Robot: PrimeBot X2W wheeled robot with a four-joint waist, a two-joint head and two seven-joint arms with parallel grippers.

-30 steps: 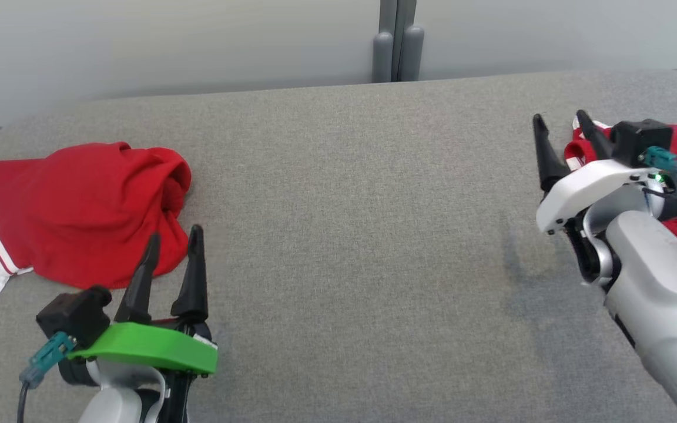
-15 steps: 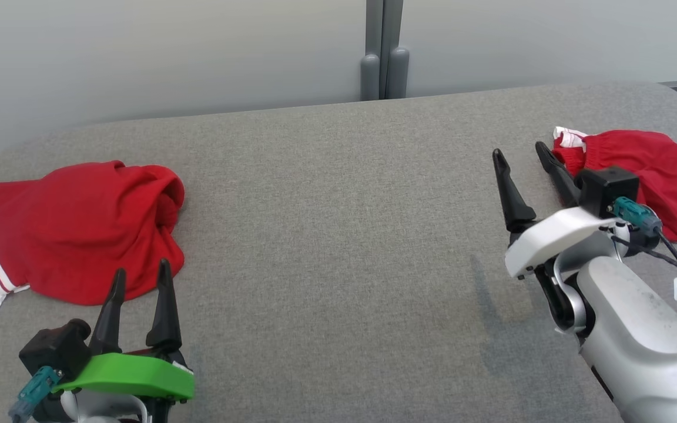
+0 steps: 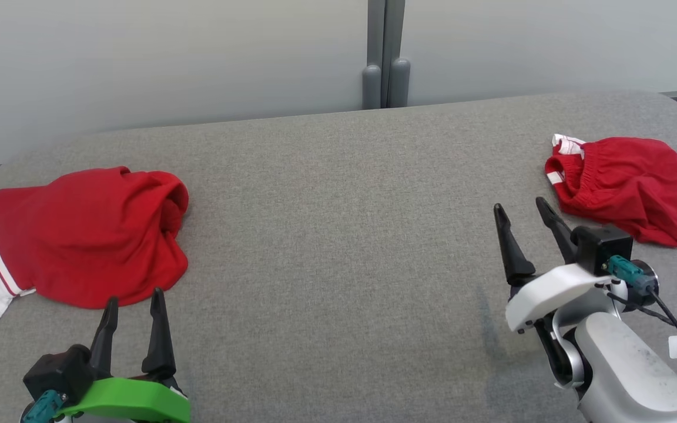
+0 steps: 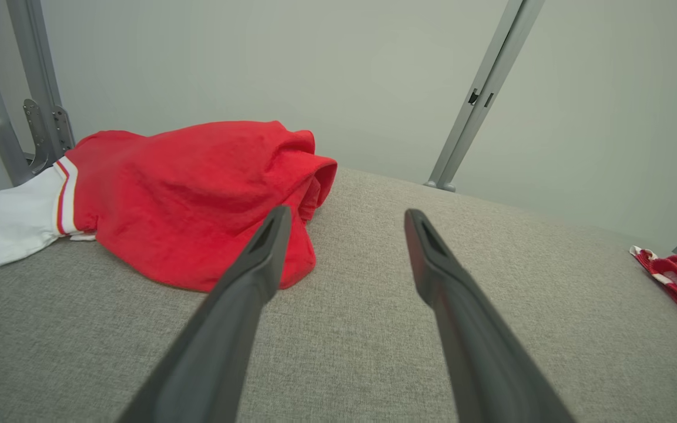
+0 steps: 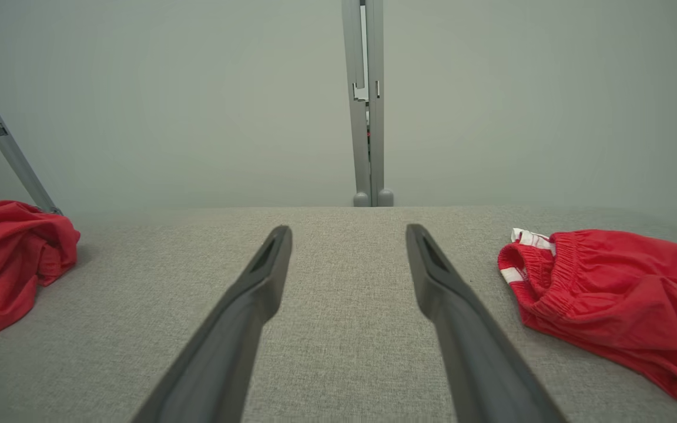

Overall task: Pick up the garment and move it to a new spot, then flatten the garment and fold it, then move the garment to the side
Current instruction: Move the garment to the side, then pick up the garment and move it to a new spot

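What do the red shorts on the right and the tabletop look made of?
The shorts: soft matte cloth, probably cotton or polyester; it creases and the waistband is gathered. The tabletop: grey woven fabric cover, matte; the weave grain shows.

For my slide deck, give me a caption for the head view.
Open left tool and right tool over a grey fabric surface, red shirt left, red shorts right.

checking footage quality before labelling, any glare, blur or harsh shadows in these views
Head view: even soft light, no glare, only a faint shadow on the grey surface beside the right hand. Left wrist view: wide-angle, wall post leans. Right wrist view: sharp, evenly lit.
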